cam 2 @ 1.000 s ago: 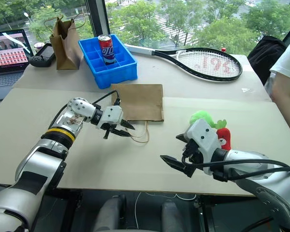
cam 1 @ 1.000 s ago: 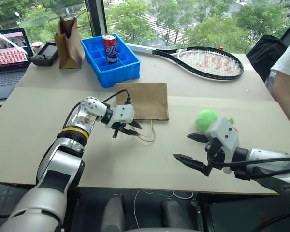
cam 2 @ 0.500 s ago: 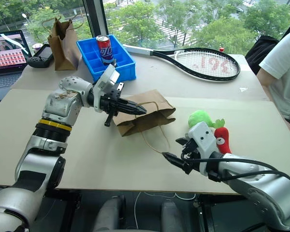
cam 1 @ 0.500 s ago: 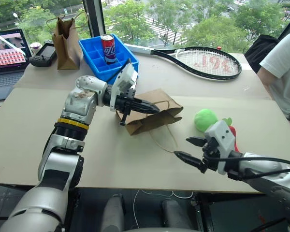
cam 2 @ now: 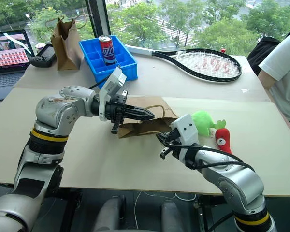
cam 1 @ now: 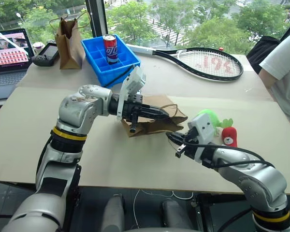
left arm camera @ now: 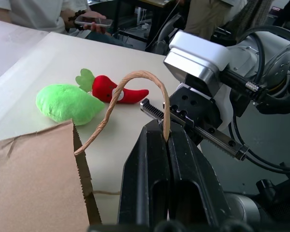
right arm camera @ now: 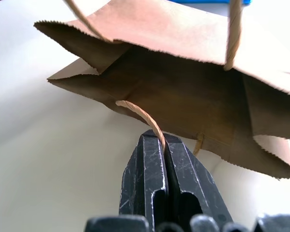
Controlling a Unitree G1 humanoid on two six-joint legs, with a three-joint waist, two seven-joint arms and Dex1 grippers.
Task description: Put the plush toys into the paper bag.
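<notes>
Bright daylight from windows behind table; soft shadows; sharp, no blur.

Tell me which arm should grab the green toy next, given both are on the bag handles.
Right, probably. The right gripper sits just beside the green toy and red chili; the left gripper holds the paper bag up by its upper handle, farther off.

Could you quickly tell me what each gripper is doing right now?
Left gripper: shut on a twine handle of the paper bag.
Right gripper: shut on the bag's other handle.
</notes>
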